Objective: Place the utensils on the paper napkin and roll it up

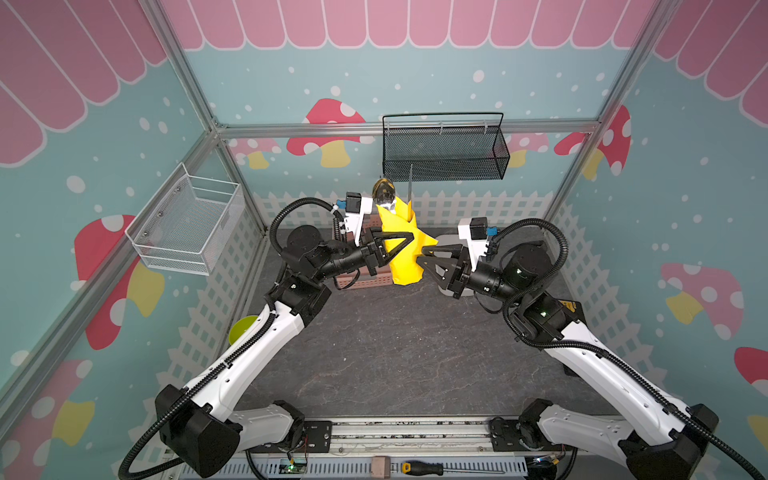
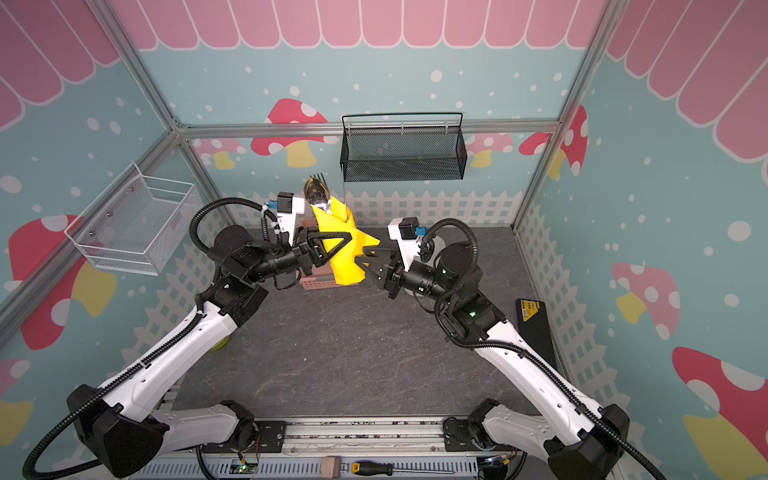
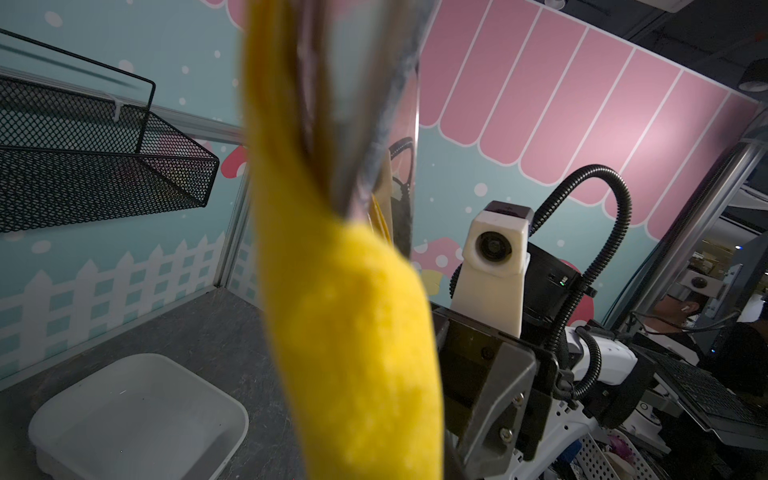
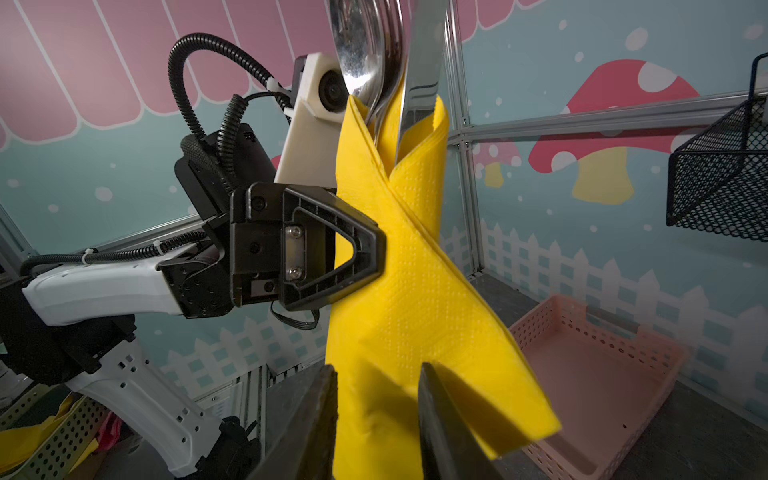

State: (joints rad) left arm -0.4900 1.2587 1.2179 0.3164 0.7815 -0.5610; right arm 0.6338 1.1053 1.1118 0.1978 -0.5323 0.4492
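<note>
two grippers meet in mid-air above a dark table [image 1: 395, 353], near a pink basket [image 4: 602, 374]. left gripper [image 1: 408, 241] clamps a yellow napkin [image 1: 405, 266] wrapped round upright utensils [image 4: 365, 50]. right gripper [image 1: 420, 254] stands with jaws parted at the loose lower flap. the paper looks light, soft and tearable. the steel looks slick and may slide out, so a mid-roll hold seems safest.

Yellow napkin [image 4: 415, 291], silver utensils [image 4: 365, 50]
</note>
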